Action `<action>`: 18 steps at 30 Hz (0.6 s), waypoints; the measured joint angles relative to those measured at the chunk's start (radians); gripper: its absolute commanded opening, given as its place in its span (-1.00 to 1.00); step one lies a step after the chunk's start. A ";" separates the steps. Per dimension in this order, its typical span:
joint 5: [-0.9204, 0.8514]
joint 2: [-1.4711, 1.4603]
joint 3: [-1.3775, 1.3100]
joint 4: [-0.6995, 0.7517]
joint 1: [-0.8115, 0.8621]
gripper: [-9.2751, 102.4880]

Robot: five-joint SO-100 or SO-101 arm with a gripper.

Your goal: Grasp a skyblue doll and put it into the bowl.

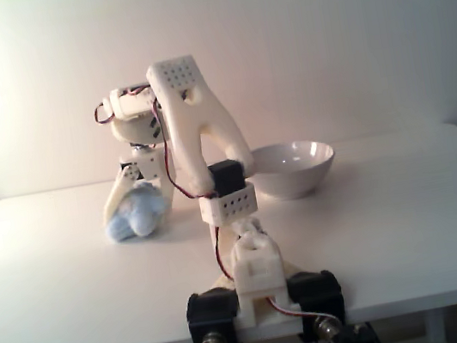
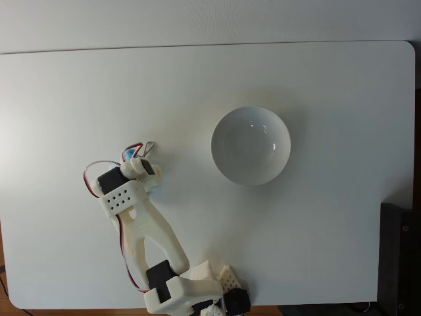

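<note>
My pincer (image 1: 134,206) is reaching down onto the skyblue doll (image 1: 137,216) in a fixed view, with one white finger (image 1: 116,200) running down the plush's left flank. The other finger is hidden behind the plush and my wrist, so I cannot tell whether I am gripping the doll or merely straddling it. The doll itself is sitting on the table (image 1: 391,207), well to the left of the bowl (image 1: 295,168) in this view, a pale fluffy lump touching the tabletop.

In the fixed view from above, my wrist is covering the doll almost completely; a sliver of blue (image 2: 129,156) is peeking out beside the red wires, just by the pincer (image 2: 146,150). My arm (image 2: 145,227) is stretching from its base at the table's near edge up and to the left. The bowl (image 2: 281,131) is standing upright to the right of my pincer, apart from it, glossy white inside. A dark object (image 2: 400,253) is sitting at the table's lower right edge.
</note>
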 measured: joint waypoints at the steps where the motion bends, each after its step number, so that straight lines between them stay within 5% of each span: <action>1: 0.003 0.000 0.000 -0.014 0.002 0.06; 10: -0.077 -0.005 0.000 -0.118 0.005 0.03; 18: -0.080 -0.003 -0.002 -0.133 0.005 -0.43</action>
